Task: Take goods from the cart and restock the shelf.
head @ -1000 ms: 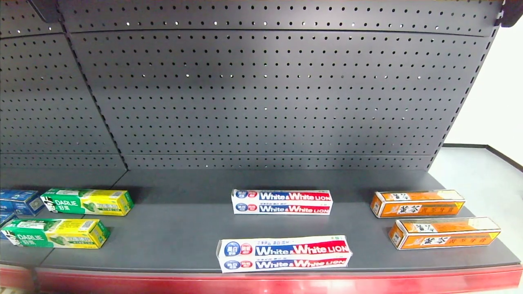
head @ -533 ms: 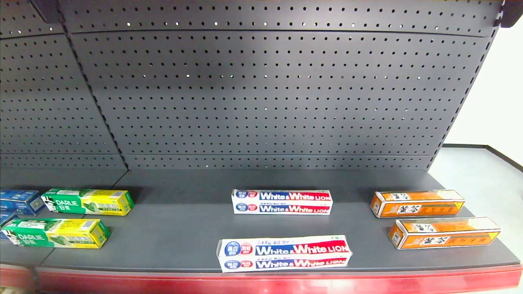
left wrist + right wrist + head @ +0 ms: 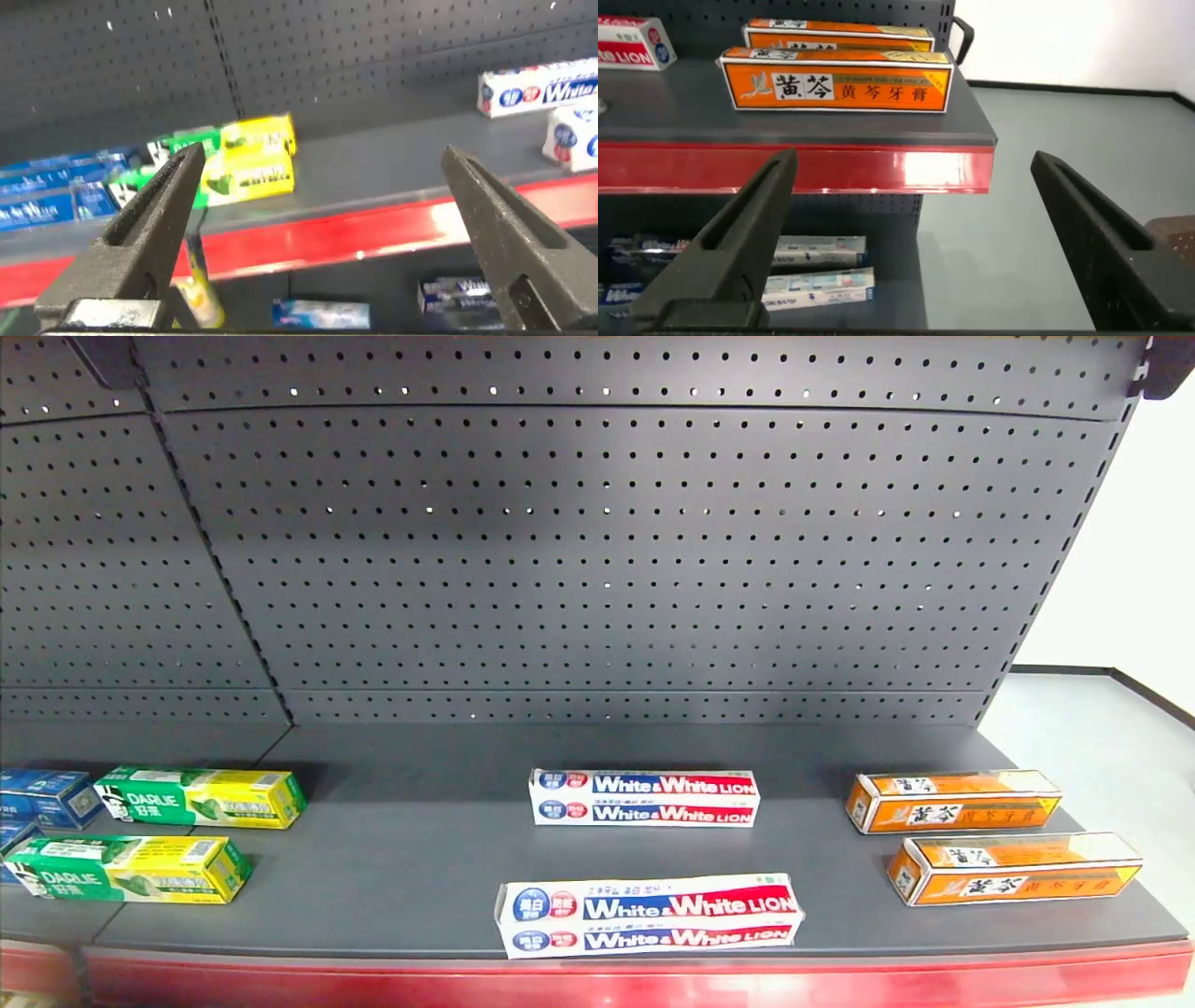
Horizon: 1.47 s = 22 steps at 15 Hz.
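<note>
Grey metal shelf [image 3: 420, 859] with a red lip [image 3: 597, 980] along its front carries toothpaste boxes in pairs. At 8 o'clock in the head view lie blue boxes [image 3: 47, 798] at the picture's edge. Just beside them are two green-and-yellow boxes [image 3: 201, 797], one behind the other. Near 6 o'clock sit two white boxes [image 3: 644, 797], the front one close to the lip. At 4 o'clock rest two orange boxes [image 3: 952, 801]. Facing the green-and-yellow boxes, the left claw [image 3: 322, 154] hangs with its jaws spread wide. Before the orange boxes, the right claw [image 3: 912, 160] is just as wide. Pale boxes [image 3: 817, 252] lie on a lower level beneath.
</note>
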### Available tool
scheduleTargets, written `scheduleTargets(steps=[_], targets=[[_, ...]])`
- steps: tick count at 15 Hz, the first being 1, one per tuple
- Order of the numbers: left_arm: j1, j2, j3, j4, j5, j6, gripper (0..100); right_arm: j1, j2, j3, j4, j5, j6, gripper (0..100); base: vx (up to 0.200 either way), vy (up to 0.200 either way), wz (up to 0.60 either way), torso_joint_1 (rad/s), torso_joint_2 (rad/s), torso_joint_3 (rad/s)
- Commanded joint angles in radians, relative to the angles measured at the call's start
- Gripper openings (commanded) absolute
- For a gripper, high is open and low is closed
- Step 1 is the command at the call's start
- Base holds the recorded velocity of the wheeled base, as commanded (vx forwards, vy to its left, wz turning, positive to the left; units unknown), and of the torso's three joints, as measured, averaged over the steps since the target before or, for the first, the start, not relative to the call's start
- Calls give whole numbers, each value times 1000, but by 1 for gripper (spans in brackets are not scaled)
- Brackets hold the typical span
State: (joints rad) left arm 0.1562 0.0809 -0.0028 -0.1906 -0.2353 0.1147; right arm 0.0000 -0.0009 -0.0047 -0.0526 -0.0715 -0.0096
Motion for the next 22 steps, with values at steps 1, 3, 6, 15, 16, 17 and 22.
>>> scheduleTargets(steps=[1,3,6,15,16,17,22], targets=[[0,5,3,22,-50,-13,100,0,1,3,2,-10,30,100,0,0,0,0,0,0],[0,5,3,123,-18,11,100,0,1,2,54,2,33,100,0,0,0,0,0,0],[0,5,1,132,245,-23,100,0,1,3,51,4,30,100,0,0,0,0,0,0],[-179,-19,-11,168,174,-47,100,0,1,2,51,12,13,100,0,0,0,0,0,0],[-181,-29,-14,178,218,-47,100,0,1,2,51,12,13,100,0,0,0,0,0,0],[-145,-72,-22,195,228,-52,100,0,1,2,51,12,13,100,0,0,0,0,0,0],[-152,-81,-22,197,192,-277,100,0,1,3,51,12,13,100,0,0,0,0,0,0]])
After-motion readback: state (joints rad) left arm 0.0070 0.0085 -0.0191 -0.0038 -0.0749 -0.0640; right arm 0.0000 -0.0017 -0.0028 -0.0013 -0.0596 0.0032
